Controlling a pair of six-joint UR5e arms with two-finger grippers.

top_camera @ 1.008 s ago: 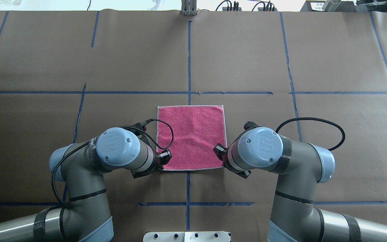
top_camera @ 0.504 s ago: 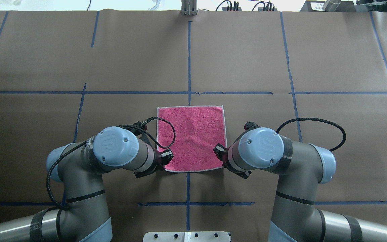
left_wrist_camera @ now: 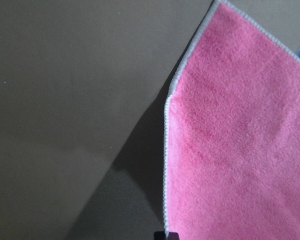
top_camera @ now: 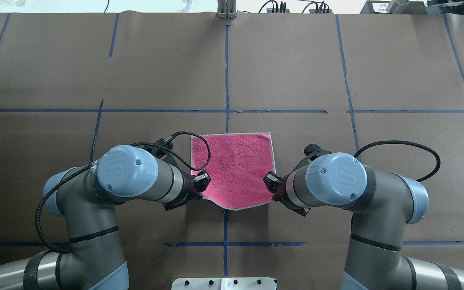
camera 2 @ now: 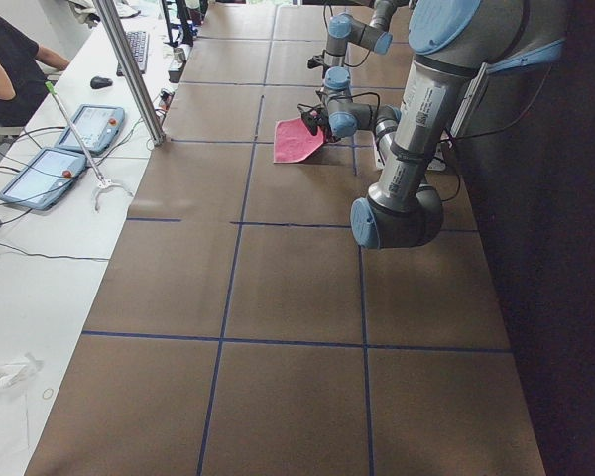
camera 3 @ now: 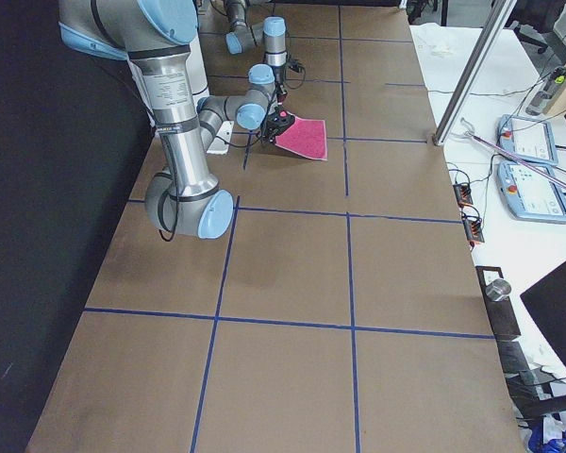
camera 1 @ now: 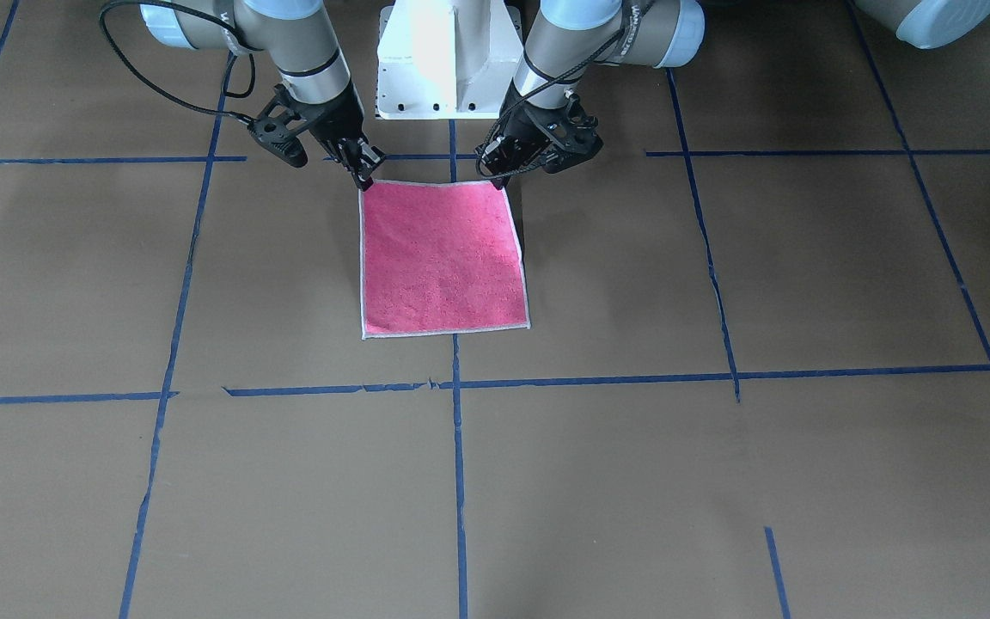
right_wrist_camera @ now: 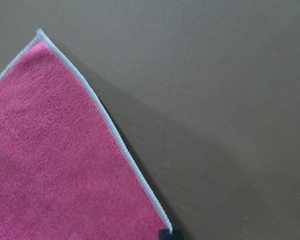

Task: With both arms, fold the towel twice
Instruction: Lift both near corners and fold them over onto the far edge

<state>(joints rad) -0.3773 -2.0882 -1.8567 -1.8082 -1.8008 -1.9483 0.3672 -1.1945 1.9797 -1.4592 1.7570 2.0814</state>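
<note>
— So, how does the left gripper stand?
— Its jaws are pressed together on the towel, at the near corner on the robot's left side. In the left wrist view the pale border runs straight down to the gripper at the bottom edge.
— And the right gripper?
— It is the same there. It is closed narrow on the other near corner, with the cloth caught in it. Both grippers point down and slightly toward each other, a little above the table.
— Then where is the towel lying?
— It is only partly lying. The near edge is raised off the table between the two grippers, and in the overhead view its middle sags toward the robot in a soft curve. The far edge rests flat on the brown paper. A dark shadow under the raised side is visible in both wrist views.
— Which face is up?
— The pink-red face.
— And around it?
— The towel sits across the middle blue tape line, near the robot. It is just on the robot's side of the crossing blue tape line and does not touch it. In the front view the white pedestal stands just behind the grippers.
</note>
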